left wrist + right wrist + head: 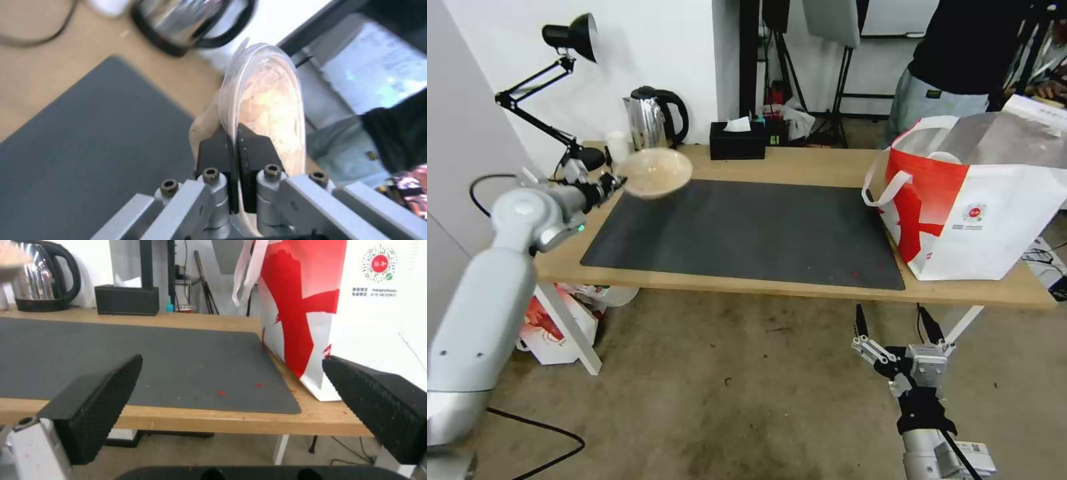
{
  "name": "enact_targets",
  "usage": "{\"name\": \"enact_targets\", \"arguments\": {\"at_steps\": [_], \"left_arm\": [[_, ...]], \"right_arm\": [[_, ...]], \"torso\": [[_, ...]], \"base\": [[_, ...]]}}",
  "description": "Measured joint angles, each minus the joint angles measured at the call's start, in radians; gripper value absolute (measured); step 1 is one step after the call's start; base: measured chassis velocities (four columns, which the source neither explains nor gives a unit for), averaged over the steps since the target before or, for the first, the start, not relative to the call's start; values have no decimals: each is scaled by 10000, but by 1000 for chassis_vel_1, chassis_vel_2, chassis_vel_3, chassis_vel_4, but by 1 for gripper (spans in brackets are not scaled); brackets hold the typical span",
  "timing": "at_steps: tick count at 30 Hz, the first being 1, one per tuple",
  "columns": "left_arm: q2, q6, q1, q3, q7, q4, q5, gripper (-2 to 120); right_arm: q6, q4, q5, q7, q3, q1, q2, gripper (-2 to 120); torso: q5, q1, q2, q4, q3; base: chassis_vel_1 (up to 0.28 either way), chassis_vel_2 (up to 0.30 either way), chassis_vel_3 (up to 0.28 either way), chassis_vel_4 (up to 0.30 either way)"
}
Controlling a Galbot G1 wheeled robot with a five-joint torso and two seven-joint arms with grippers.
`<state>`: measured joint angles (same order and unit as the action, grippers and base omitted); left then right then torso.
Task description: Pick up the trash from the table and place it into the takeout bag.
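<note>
Head view, one beige bowl (655,172), left gripper (610,183) pinching rim

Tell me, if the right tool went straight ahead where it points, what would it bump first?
Possibly the takeout bag. The open right tool is in front of the table, slightly above its top, pointing over the mat, with the takeout bag off to one side; depth is unclear.

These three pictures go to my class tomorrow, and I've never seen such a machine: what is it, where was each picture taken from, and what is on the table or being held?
It is a wheeled robot with two arms. The wide picture comes from its head; the others come from cameras on each wrist. The left claw is shut on the rim of a shallow beige bowl, held above the table. The right claw hangs open in front of the table's front edge. On the table lie a dark mat, a kettle, a black tissue box and the takeout bag.
</note>
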<state>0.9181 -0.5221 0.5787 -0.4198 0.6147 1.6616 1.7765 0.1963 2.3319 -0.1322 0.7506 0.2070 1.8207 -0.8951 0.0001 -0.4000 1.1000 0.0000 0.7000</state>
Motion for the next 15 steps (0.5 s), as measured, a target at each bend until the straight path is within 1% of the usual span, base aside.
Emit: {"name": "enact_targets", "arguments": {"at_steps": [2,3,4,5,6,7,9,11,12,14,15], "left_arm": [[-216,99,-269,159,-78,245,214,0],[-296,171,-372,244,-210,305,263,0],[-296,171,-372,244,-210,305,263,0],[-372,255,-474,337,-393,353,282,0],[-467,386,-621,502,-711,391,285,0],[-467,386,-621,502,-711,391,285,0],[-545,590,-823,767,-1240,393,228,0],[-609,867,-1084,1092,-1781,371,66,0],[-609,867,-1084,1092,-1781,371,66,0],[-654,1091,-1406,1365,-2289,362,17,0],[-654,1091,-1406,1365,-2289,362,17,0]], "right_arm": [[0,0,0,0,0,0,0,100],[0,0,0,0,0,0,0,100],[0,0,0,0,0,0,0,100],[0,0,1,0,0,0,0,100],[0,0,0,0,0,0,0,100],[0,0,0,0,0,0,0,100],[0,0,1,0,0,0,0,100],[0,0,0,0,0,0,-1,100],[0,0,0,0,0,0,-1,100],[0,0,0,0,0,0,0,100],[0,0,0,0,0,0,0,100]], "torso": [[0,1,0,-2,0],[-1,1,0,-2,0],[-1,1,0,-2,0],[-1,0,0,-1,0],[0,0,0,0,-1],[0,0,0,0,-1],[-4,1,0,0,0],[-1,0,0,-1,0],[-1,0,0,-1,0],[-2,0,0,-1,0],[-2,0,0,-1,0]], "base": [[0,0,0,0],[0,0,0,0],[0,0,0,0],[0,0,0,0],[0,0,0,0],[0,0,0,0],[0,0,0,0],[0,0,0,0],[0,0,0,0],[0,0,0,0],[0,0,0,0]]}}
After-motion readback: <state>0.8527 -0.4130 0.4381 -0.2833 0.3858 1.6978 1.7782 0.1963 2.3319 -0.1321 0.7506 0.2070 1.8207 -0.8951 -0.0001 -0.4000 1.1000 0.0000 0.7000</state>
